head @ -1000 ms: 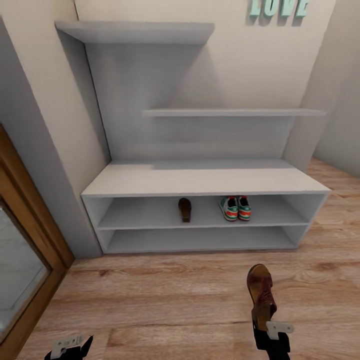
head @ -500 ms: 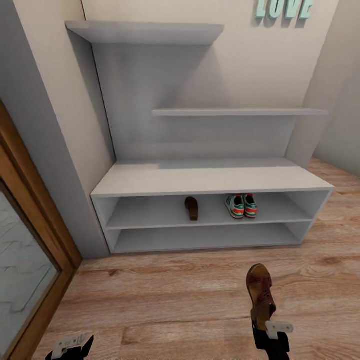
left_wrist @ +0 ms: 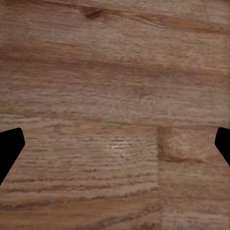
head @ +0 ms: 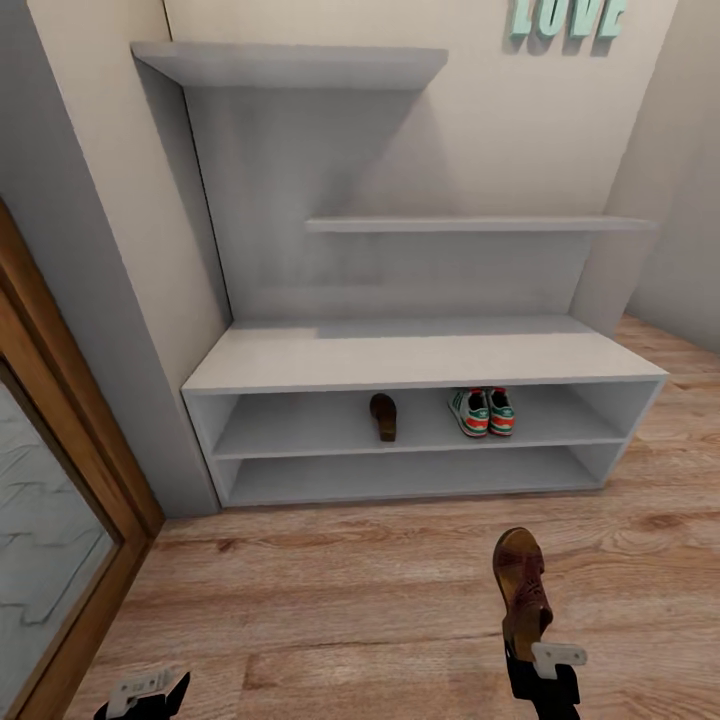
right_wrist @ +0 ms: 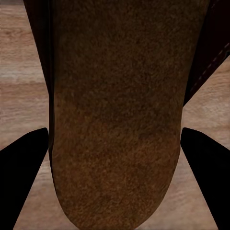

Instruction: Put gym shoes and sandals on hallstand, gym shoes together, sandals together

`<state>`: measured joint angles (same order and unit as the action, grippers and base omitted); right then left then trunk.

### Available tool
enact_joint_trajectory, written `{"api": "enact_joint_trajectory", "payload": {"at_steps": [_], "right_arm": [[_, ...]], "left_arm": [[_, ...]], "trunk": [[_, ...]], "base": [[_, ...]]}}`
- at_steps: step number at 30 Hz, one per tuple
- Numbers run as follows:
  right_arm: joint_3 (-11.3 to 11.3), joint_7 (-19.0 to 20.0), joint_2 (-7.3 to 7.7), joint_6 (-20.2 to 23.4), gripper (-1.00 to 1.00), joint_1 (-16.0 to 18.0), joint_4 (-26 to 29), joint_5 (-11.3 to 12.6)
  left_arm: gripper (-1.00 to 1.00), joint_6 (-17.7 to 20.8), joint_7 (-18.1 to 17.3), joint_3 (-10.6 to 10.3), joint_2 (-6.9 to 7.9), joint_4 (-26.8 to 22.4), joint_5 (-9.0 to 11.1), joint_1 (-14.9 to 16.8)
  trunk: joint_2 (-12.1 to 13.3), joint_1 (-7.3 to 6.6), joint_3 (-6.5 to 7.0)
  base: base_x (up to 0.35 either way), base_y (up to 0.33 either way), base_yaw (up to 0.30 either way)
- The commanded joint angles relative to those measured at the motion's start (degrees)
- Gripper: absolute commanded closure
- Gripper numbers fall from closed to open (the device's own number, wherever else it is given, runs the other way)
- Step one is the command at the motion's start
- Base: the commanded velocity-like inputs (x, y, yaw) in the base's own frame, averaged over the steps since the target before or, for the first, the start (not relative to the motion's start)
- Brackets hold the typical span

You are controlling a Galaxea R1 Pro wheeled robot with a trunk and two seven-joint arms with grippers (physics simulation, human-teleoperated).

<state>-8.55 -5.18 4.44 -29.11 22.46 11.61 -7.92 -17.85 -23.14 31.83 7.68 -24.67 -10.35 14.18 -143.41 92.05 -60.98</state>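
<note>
Two gym shoes (head: 481,412), cream-white with green stripes and red-orange heels, stand side by side, touching, in the upper open compartment of the pale grey hallstand (head: 420,358), right of its middle. One flat dark-brown sandal (head: 383,415) lies in the same compartment, a little apart to their left. The second sandal (head: 523,585), leathery with a rounded end, is clamped by the fingers of the right gripper (head: 541,655) above the corridor floor (head: 330,600), which is light brown wood-grain planking; from the right wrist its grainy brown sole (right_wrist: 115,124) sits between the two dark fingers (right_wrist: 21,177). The left gripper (head: 140,692) hangs low at the near left, its fingers (left_wrist: 8,146) spread wide with nothing between them, over bare planks.
</note>
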Motion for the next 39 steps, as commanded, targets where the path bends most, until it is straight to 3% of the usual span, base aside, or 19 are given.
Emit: {"api": "enact_joint_trajectory", "payload": {"at_steps": [1,12,18,22,23,27,30,31,33,34,37,39], "right_arm": [[-0.3,-0.3,-0.02,-0.2,1.0,0.0,-0.1,-0.6],[-0.1,-0.2,-0.73,0.9,1.0,0.0,0.1,-0.8],[0.0,-0.2,-3.54,6.6,1.0,0.1,2.1,-0.9],[0.0,-0.2,-5.84,15.2,1.0,0.2,6.6,-1.7],[0.0,-0.2,-6.71,19.6,1.0,0.3,9.1,-2.2],[0.0,-0.4,-8.8,28.7,1.0,0.5,14.7,-3.5],[0.1,-0.5,-12.57,39.6,1.0,0.8,22.7,-4.4],[0.3,-0.9,-14.44,45.4,1.0,2.8,26.4,-4.7],[1.1,-2.2,-14.44,48.1,1.0,4.9,27.1,-4.7],[3.1,-7.0,-14.44,52.2,1.0,8.7,27.0,-4.6],[4.0,-12.5,-14.44,54.3,1.0,12.0,26.7,-4.4],[4.2,-13.9,-14.44,54.6,1.0,12.9,26.7,-4.3]], "left_arm": [[-1.0,-0.3,-0.3,0.5,-0.05,0.0,-0.6,0.1],[-1.0,-4.1,-0.5,0.1,-0.35,0.4,-0.8,0.1],[-1.0,-6.1,-3.3,0.0,-0.13,1.7,-0.9,0.0],[-1.0,-7.5,-7.0,0.1,0.05,2.2,-1.1,0.0],[-1.0,-8.1,-8.5,0.1,0.11,2.3,-1.1,0.0],[-1.0,-8.9,-10.7,0.2,0.22,2.4,-1.1,-0.5],[-1.0,-9.5,-12.3,0.4,0.35,1.8,-0.8,-1.5],[-1.0,-9.7,-12.8,0.4,0.39,1.6,-0.8,-1.9],[-1.0,-9.7,-12.9,0.4,0.39,1.5,-0.8,-2.0],[-1.0,-9.7,-13.0,0.2,0.4,1.5,-0.9,-2.0],[-1.0,-9.6,-13.0,0.1,0.33,1.7,-1.0,-2.0],[-1.0,-9.5,-12.9,0.0,0.26,1.9,-1.1,-2.0]], "trunk": [[0.0,-0.01,-0.05],[0.0,-0.01,-0.05],[0.0,-0.01,-0.05],[0.0,-0.01,-0.05],[0.0,-0.01,-0.05],[0.0,-0.01,-0.05],[0.0,-0.01,-0.05],[0.0,-0.01,-0.05],[0.0,-0.01,-0.05],[0.0,-0.01,-0.05],[0.0,-0.01,-0.05],[0.0,-0.01,-0.05]], "base": [[0.0,0.0,0.0],[0.0,0.0,0.0],[0.0,0.0,0.0],[0.0,0.0,0.0],[0.0,0.0,0.0],[0.0,0.0,0.0],[0.0,0.0,0.0],[0.0,0.0,0.0],[0.0,0.0,0.0],[0.0,0.0,0.0],[0.0,0.0,0.0],[0.0,0.0,0.0]]}}
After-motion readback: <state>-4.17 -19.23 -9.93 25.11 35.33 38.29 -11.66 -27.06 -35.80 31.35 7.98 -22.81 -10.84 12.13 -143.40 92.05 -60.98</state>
